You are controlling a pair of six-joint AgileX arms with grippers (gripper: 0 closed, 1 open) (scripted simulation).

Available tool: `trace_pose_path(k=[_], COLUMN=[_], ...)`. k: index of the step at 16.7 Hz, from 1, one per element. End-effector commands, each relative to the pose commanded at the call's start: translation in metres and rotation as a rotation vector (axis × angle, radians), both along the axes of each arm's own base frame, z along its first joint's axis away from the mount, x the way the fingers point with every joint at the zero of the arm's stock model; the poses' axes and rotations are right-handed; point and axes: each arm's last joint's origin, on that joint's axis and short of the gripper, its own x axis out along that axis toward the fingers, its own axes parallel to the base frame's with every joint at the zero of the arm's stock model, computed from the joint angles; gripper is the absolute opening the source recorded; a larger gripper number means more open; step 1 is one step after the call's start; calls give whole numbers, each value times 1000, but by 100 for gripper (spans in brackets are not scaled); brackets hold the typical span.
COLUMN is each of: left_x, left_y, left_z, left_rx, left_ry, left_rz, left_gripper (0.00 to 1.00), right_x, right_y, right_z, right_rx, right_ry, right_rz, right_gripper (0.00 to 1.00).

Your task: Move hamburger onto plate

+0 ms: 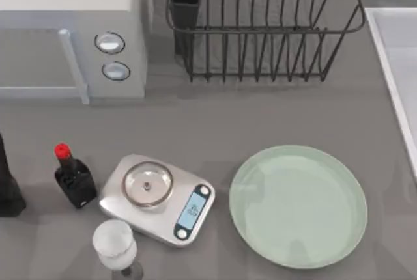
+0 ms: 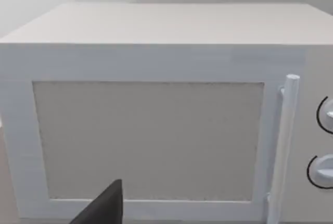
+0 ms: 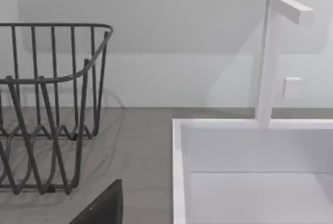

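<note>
The hamburger is out of view. The plate [image 1: 298, 206] is large, round and pale mint green, lying bare on the grey counter at the front right in the top view. A dark part of my left gripper [image 2: 104, 206] shows at the edge of the left wrist view, facing the microwave door [image 2: 148, 140]. In the right wrist view a dark part of my right gripper [image 3: 101, 206] shows low down, between the dish rack [image 3: 47, 114] and the sink [image 3: 250, 172].
A steel kitchen scale [image 1: 158, 198] sits left of the plate, with a dark red-capped bottle [image 1: 73, 177] and a clear glass [image 1: 116, 246] beside it. The microwave [image 1: 71, 32] stands back left, the wire rack [image 1: 260, 23] at the back, and the sink edge [image 1: 394, 78] on the right. A dark shape [image 1: 8, 189] is at the left edge.
</note>
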Motion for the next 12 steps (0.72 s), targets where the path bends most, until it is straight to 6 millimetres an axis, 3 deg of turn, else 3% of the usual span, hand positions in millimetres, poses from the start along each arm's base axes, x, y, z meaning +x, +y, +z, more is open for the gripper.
trace_pose_path(k=[6, 12], left_x=[0, 0], left_y=[0, 0], left_z=[0, 0], left_rx=[0, 0], left_ry=[0, 0], left_rz=[0, 0], left_gripper=[100, 100], right_x=[2, 27], right_y=[0, -3], right_z=[8, 19], right_rx=[-101, -413], right_ry=[131, 678], right_rz=[5, 130], right_gripper=[100, 100])
